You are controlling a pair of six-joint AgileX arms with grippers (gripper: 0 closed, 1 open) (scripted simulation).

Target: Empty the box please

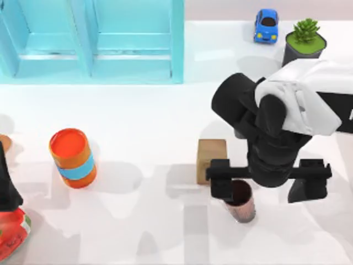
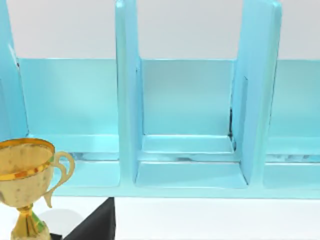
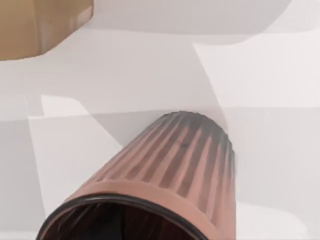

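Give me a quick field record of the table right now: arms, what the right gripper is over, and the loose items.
right gripper: above the ribbed brown cup, near the table's front right; fingers spread wide
cup: upright, open mouth up, standing on the table
wooden block: just left of the cup
left arm: at the table's left edge
blue shelf unit: back left, compartments bare
orange can: left of centre
toy car: back right
potted plant: beside the car
trophy: in front of the shelf unit
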